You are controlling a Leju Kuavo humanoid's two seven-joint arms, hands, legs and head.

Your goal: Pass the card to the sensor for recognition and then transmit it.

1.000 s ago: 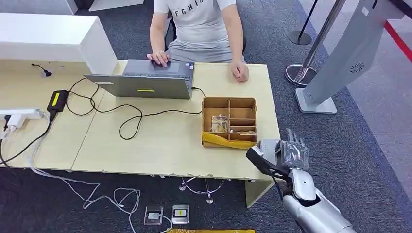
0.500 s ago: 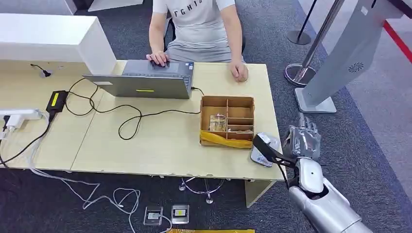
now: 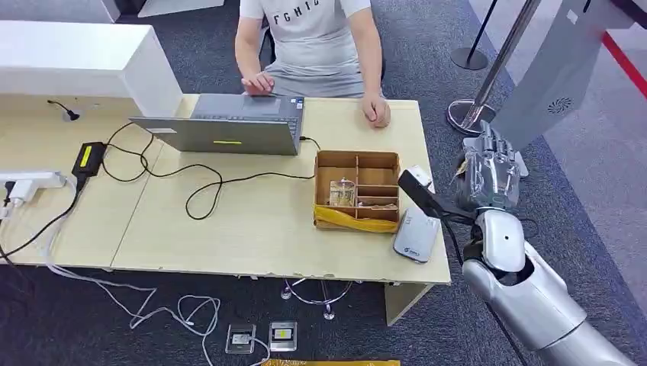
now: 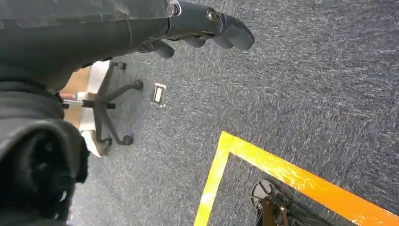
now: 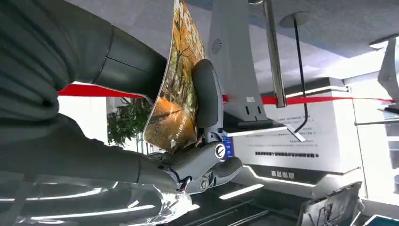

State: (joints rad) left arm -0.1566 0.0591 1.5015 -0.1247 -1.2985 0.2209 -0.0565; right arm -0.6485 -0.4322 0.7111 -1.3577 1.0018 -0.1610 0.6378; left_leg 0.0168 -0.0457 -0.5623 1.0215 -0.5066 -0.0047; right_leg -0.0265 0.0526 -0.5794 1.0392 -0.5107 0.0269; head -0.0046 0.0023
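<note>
Holding the card (image 5: 175, 80) upright between its thumb and its darker fingers (image 5: 207, 94), the right hand (image 3: 488, 171) hangs off the desk (image 3: 252, 221) edge, past the corner nearest the grey stand (image 3: 545, 84). In the right wrist view the card shows an orange and green printed picture and bends slightly under the pinch. The card itself cannot be made out in the head view, where the hand's fingers point up toward the stand.

On the desk, just beside that same corner, lies the sensor (image 3: 416, 235), a flat grey pad with a small mark near its lower end. It sits between the wooden box (image 3: 357, 191) and the desk edge, close to the box but apart from the right hand. The box is divided into compartments, holds a few small items, and has a yellow strip along its near side.

Farther along the desk from the box stands an open laptop (image 3: 229, 126), with a black cable looping from it across the desktop to a black adapter (image 3: 89, 158). A person (image 3: 313, 38) in a grey shirt sits behind the desk, one hand at the laptop and the other resting on the desktop.

The left hand (image 4: 197, 28) hangs over dark carpet with its fingers slightly curled and loosely apart, holding nothing. Yellow tape (image 4: 263, 165) marks the floor below it.
</note>
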